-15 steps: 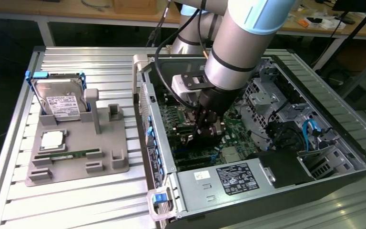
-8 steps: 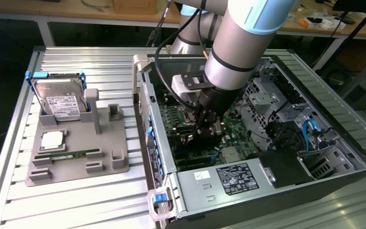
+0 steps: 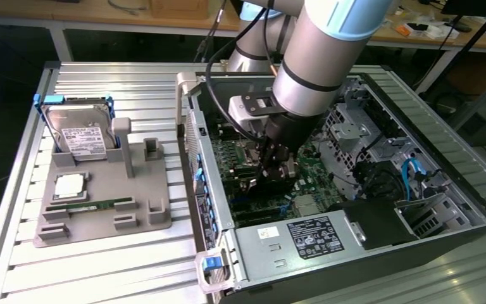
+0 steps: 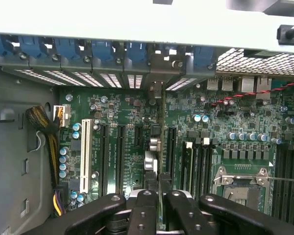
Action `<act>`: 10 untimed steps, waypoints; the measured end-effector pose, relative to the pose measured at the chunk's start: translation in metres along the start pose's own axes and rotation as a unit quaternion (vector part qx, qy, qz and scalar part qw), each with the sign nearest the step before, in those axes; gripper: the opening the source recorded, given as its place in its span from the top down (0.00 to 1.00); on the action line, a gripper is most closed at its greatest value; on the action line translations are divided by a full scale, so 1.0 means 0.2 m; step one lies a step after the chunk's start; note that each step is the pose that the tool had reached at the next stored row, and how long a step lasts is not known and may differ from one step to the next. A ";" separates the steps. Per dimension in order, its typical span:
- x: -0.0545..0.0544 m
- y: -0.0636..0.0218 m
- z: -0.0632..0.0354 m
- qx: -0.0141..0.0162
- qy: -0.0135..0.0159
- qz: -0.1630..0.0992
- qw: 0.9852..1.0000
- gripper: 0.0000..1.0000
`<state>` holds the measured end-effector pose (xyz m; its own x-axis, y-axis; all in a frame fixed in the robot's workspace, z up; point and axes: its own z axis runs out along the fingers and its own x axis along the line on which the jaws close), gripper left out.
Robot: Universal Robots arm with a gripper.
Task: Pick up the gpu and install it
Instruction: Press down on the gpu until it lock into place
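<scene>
The gpu is seen edge-on as a thin black card running between the fingers down toward the case's rear slot openings, with its silver bracket end close to them. My gripper is shut on it. The card hangs over the green motherboard, between the long black expansion slots; whether it sits in a slot cannot be told. In the exterior view my gripper is deep inside the open computer case, low over the board, with the dark card under it.
A grey holder tray at the exterior view's left carries a silver hard drive, a CPU and a green RAM stick. Inside the case are the power supply, drive cage and cables, and a white slot.
</scene>
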<state>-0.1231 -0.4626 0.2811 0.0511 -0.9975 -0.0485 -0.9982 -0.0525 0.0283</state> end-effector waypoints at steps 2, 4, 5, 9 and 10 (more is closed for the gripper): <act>0.00 0.000 0.000 0.000 0.000 0.000 1.000 0.84; 0.00 0.000 -0.001 0.000 0.000 0.000 1.000 0.84; 0.00 0.000 -0.001 0.000 0.000 0.000 1.000 0.84; 0.00 0.014 0.000 0.000 0.000 0.000 1.000 0.84; 0.00 0.021 0.000 0.000 0.000 0.000 1.000 0.84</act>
<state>-0.1272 -0.4626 0.2812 0.0512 -0.9975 -0.0482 -0.9982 -0.0526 0.0284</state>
